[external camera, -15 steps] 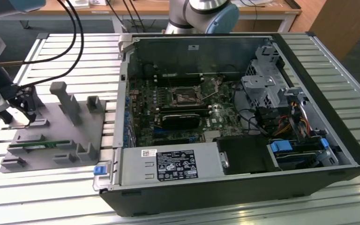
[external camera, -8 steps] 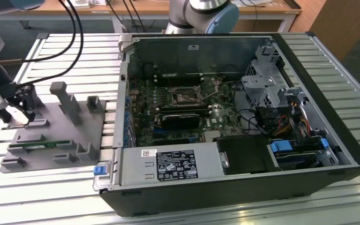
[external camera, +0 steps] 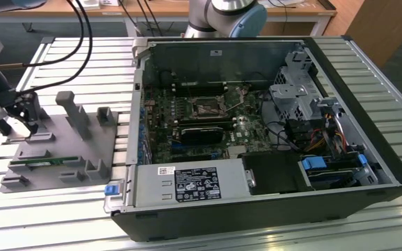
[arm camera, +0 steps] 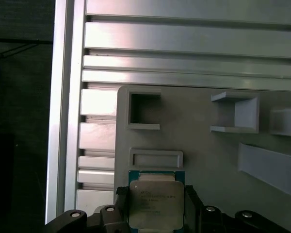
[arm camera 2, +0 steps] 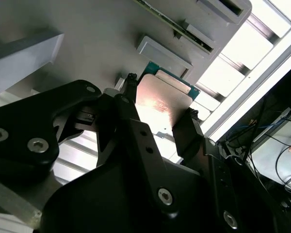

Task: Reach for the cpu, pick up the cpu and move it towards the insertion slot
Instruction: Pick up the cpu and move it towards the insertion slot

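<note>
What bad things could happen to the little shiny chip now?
The gripper flanks the cpu only at its thin edges, so the chip might tilt or slip down onto the grey holder tray. The insertion slot lies deep inside the computer case, past its wall, so the chip could bump that wall on the way. Cables lie close to the slot and might snag.

Bright, uneven light washes the worktop (external camera: 368, 68). In the second wrist view its slats beyond the tool (arm camera 2: 161, 97) blow out to white. A warm glare patch sits on the cpu (arm camera 2: 160, 104) between the fingers, and the tool's body is near-black shadow.
</note>
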Controlling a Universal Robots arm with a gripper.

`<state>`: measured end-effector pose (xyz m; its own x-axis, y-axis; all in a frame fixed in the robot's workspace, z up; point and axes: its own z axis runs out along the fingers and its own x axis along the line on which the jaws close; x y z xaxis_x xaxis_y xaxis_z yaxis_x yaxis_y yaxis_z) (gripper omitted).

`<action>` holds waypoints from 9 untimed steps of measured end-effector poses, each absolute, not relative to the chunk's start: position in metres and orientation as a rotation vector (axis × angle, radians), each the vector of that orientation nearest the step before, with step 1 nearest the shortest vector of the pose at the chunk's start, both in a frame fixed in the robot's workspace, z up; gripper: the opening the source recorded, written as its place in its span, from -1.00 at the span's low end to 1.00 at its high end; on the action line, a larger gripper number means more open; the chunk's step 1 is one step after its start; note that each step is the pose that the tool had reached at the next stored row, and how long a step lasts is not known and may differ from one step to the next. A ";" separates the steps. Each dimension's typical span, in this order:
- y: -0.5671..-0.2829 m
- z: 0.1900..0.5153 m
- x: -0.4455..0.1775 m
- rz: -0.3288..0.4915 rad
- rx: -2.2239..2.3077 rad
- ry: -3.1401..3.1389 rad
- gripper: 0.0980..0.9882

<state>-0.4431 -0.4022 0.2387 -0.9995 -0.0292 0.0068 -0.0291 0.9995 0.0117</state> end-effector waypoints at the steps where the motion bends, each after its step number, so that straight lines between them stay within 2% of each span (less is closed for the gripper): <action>1: -0.402 0.239 -0.443 -0.018 0.046 -3.134 0.00; 9: -0.402 0.243 -0.443 -0.018 0.046 -3.134 0.00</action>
